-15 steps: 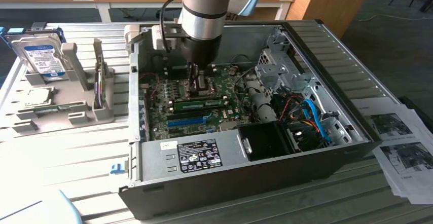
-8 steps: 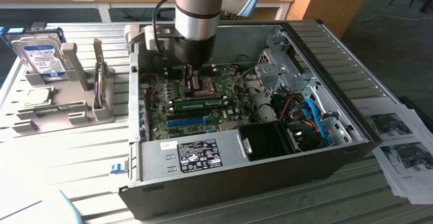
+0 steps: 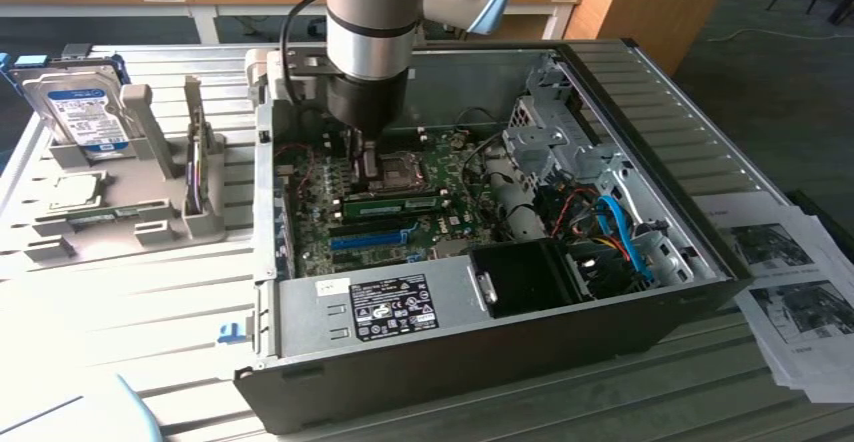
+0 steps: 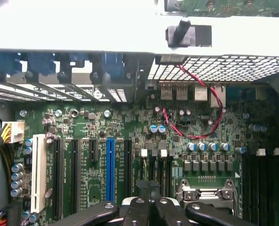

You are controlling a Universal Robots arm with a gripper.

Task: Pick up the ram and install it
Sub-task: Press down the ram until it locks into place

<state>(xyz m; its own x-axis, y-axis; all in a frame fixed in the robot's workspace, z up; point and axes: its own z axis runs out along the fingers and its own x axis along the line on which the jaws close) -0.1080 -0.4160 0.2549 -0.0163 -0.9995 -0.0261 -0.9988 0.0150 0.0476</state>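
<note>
1. Closest to the lens in the wrist view, the gripper has its black fingers pressed fully together with nothing visible between them; it hangs over the green motherboard, low and centre in that frame
2. At the upper left of the exterior view a silver hard drive stands upright in a grey holder, well apart from the work
3. Left of centre, inside the open PC case, the gripper reaches down beside the CPU socket, above the left end of the ram; whether it touches the stick I cannot tell
4. Seating appears to be the step in hand: press straight down, keep the stick upright, and work both ends evenly so neither lifts
5. Centre of frame, the ram is a thin green stick with dark chips, standing on edge in a slot between the socket and the blue slot
6. Printed papers lie at the right edge
</note>
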